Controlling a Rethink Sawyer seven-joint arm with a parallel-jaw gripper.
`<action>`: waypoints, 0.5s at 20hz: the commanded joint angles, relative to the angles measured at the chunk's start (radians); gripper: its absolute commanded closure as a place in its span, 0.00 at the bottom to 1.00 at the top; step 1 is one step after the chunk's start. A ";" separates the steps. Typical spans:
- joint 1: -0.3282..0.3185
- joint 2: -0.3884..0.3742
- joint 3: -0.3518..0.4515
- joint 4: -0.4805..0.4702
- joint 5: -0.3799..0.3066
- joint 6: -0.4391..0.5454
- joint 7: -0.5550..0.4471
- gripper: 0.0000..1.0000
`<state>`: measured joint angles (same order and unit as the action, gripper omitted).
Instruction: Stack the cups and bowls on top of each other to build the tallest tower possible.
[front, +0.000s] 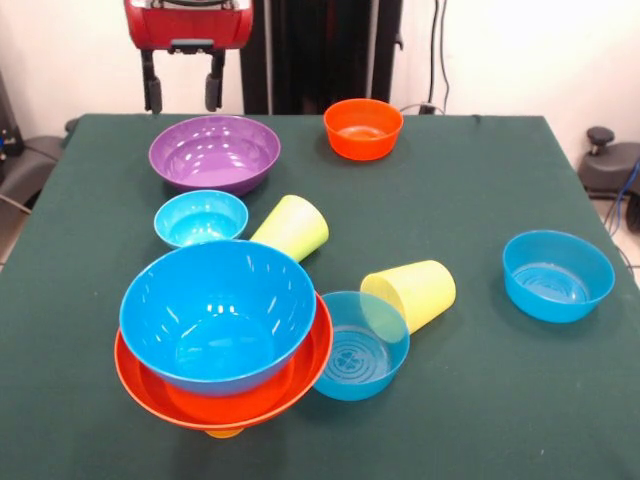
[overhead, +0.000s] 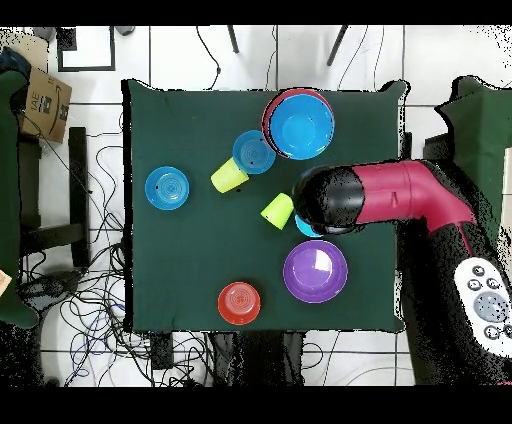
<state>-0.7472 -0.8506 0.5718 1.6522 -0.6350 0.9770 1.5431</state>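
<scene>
The tower stands at the near left in the front view: a big blue bowl (front: 217, 312) nested in a wider orange bowl (front: 225, 398) over an orange cup (front: 223, 432); in the overhead view it shows as the blue bowl (overhead: 298, 125). My gripper (front: 182, 95) hangs open and empty high above the small blue bowl, in front of the large purple bowl (front: 214, 152). The lime green cup (front: 292, 227) and the pale yellow cup (front: 410, 292) lie on their sides. A small blue bowl (front: 200, 217), two medium blue bowls (front: 358, 345) (front: 558, 275) and a small orange bowl (front: 363, 128) stand upright.
In the overhead view the red arm (overhead: 400, 195) reaches over the table and hides the gripper and part of the small blue bowl (overhead: 305, 229). A cardboard box (overhead: 45, 100) and cables lie on the floor beside the green table (front: 480, 400).
</scene>
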 joint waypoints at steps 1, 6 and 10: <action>0.027 0.048 0.080 0.100 -0.126 -0.085 -0.308 0.00; 0.017 0.049 0.112 0.117 -0.176 -0.181 -0.276 0.00; 0.039 0.046 0.113 0.094 -0.193 -0.180 -0.242 0.00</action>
<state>-0.7433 -0.8502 0.6370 1.7009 -0.7276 0.8367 1.5431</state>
